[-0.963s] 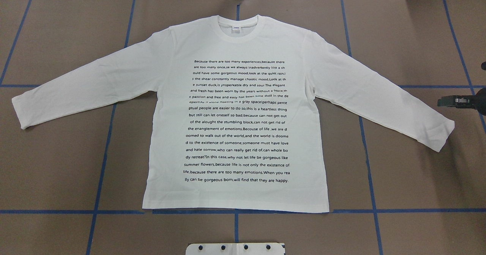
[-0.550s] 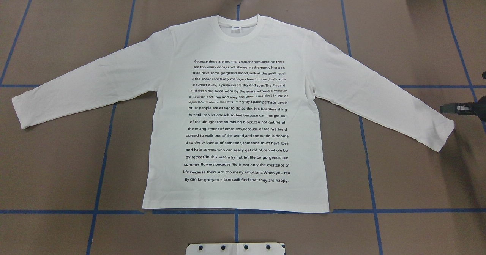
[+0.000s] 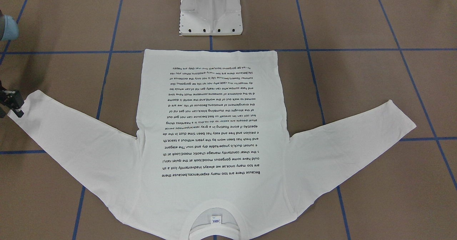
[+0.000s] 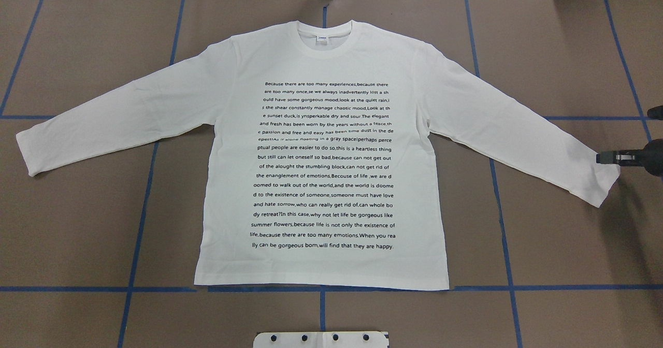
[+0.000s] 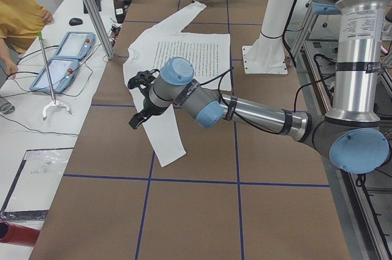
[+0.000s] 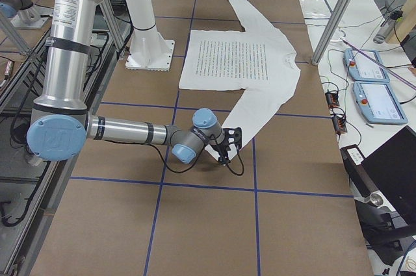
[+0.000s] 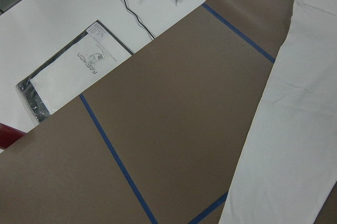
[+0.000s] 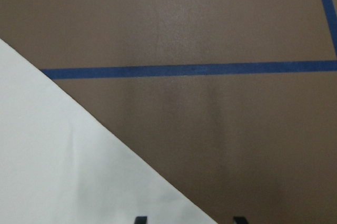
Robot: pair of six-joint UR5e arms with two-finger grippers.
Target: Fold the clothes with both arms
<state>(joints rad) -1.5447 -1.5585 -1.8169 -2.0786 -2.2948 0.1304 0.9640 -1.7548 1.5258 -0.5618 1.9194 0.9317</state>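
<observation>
The white long-sleeved T-shirt (image 4: 321, 151) lies flat on the brown table, text side up, collar away from the robot and both sleeves spread; it also shows in the front view (image 3: 214, 125). My right gripper (image 4: 602, 157) is low at the right sleeve's cuff. In the right wrist view its two fingertips (image 8: 139, 218) stand apart, one over the sleeve (image 8: 63, 171), the other over bare table, so it is open and empty. My left gripper (image 5: 136, 100) shows only in the exterior left view, above the left sleeve (image 7: 295, 129); it is empty, but I cannot tell whether it is open or closed.
The white pedestal base (image 3: 211, 11) stands at the shirt's hem side. Blue tape lines (image 4: 140, 234) grid the table. Beyond the far edge are teach pendants (image 5: 64, 58), an aluminium post (image 5: 92, 12) and a seated operator (image 5: 18, 15).
My right gripper has moved toward the robot's side of the table and reached the cuff of the right sleeve. The shirt has not moved.
</observation>
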